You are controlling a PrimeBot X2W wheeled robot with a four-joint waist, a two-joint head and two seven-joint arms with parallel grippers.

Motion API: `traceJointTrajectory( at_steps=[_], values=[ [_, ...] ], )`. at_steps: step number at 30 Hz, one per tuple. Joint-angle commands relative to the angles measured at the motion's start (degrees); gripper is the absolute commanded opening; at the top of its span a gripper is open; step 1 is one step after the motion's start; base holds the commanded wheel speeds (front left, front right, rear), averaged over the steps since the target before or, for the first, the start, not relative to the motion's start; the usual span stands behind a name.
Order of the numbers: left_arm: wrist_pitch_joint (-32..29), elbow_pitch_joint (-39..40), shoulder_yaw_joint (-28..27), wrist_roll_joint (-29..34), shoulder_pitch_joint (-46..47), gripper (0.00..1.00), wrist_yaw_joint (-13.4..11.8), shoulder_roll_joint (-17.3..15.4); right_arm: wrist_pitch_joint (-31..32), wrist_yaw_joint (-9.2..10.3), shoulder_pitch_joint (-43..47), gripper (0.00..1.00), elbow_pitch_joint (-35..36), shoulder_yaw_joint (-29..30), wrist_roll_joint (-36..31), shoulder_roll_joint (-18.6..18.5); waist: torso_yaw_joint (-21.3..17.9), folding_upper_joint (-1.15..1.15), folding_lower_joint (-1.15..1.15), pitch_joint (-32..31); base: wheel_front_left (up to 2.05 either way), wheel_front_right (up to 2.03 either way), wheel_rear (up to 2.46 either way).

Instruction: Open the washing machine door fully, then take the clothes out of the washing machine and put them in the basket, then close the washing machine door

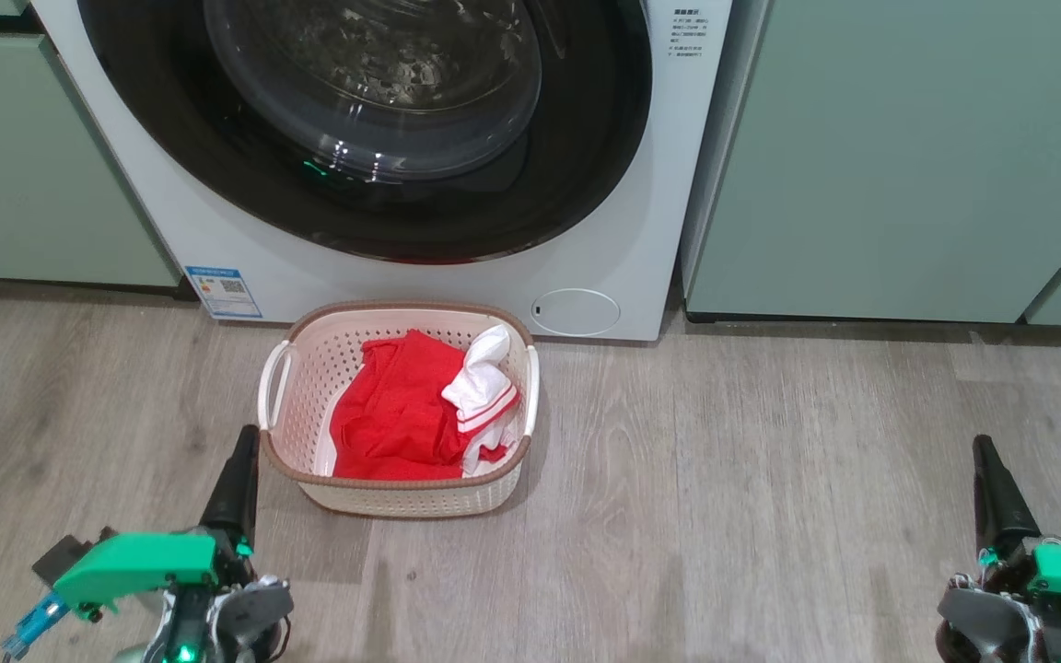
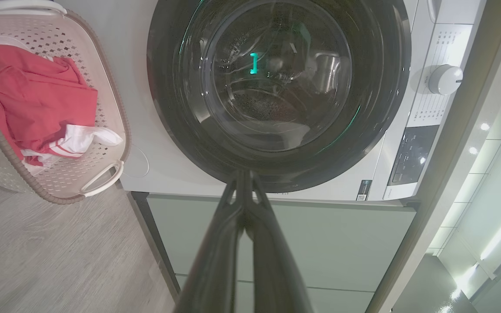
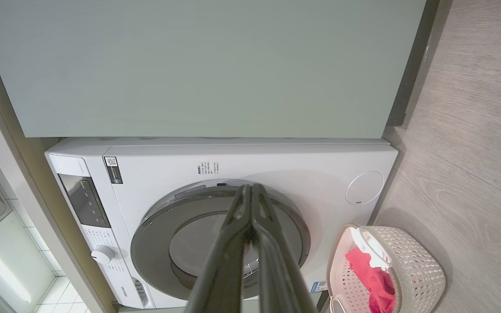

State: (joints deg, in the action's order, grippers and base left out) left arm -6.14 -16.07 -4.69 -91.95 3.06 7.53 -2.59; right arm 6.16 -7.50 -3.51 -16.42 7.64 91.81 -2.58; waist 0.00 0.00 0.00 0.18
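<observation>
1 big white front-loading washing machine (image 1: 457,295) stands between 2 runs of pale green cabinets (image 1: 908,157). Its 1 round door (image 1: 586,138), glossy black rim around clear glass, is shut. The floor (image 1: 724,460) is grey wood-look plank. On it, just before the machine, sits 1 small cream perforated plastic basket (image 1: 402,497) holding the bright red clothes (image 1: 392,414); their number is unclear. Of 2 hands, the left hand (image 1: 247,442), near the basket's corner, and the right hand (image 1: 985,447) are closed, holding nothing.
</observation>
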Motion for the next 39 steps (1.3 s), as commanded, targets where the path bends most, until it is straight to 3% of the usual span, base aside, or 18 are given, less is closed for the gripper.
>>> traceJointTrajectory(
  at_steps=[1, 39],
  values=[
    [-0.36, 2.03, -1.85, -0.20, 3.13, 0.00, -0.04, -0.29, 0.34, 0.01, -2.68, 0.00, 2.39, -1.11, 0.35, -0.30, 0.00, 0.00, 0.00, 0.00, 0.00, 0.00, 0.00],
    [-0.35, 2.03, -1.84, -0.21, 3.13, 0.00, -0.04, -0.29, 0.33, 0.01, -2.68, 0.00, 2.40, -1.12, 0.36, -0.30, 0.00, 0.00, 0.00, 0.00, 0.00, 0.00, 0.00]
  ],
)
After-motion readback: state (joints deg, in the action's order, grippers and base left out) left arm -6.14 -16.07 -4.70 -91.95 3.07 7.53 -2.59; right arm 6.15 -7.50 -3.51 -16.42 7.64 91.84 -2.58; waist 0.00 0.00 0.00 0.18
